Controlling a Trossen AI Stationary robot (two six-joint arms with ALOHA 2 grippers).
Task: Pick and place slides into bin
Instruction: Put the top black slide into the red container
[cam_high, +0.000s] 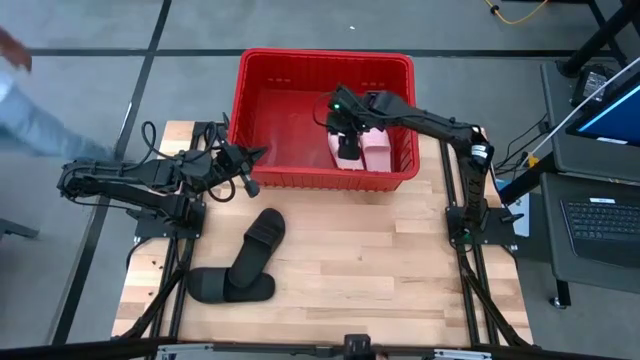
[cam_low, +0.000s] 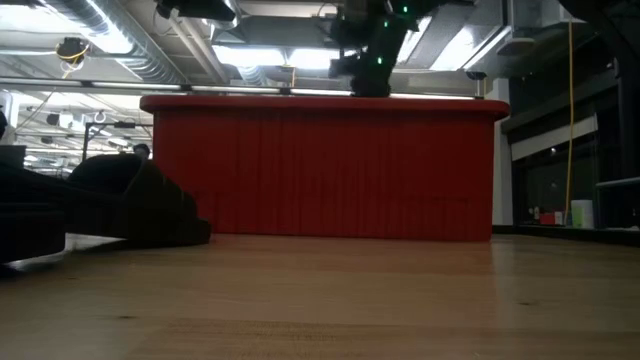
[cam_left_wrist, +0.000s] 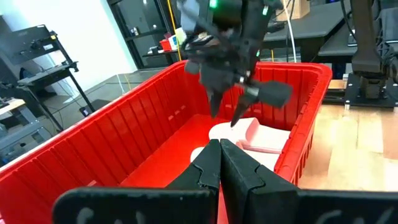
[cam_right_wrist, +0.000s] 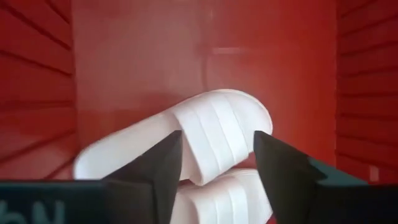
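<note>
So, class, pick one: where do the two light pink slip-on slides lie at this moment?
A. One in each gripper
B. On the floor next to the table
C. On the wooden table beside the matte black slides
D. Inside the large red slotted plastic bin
D: the high view shows both light pink slip-on slides on the floor of the large red slotted plastic bin, under the open right gripper, while the matte black slides lie on the table.
</note>
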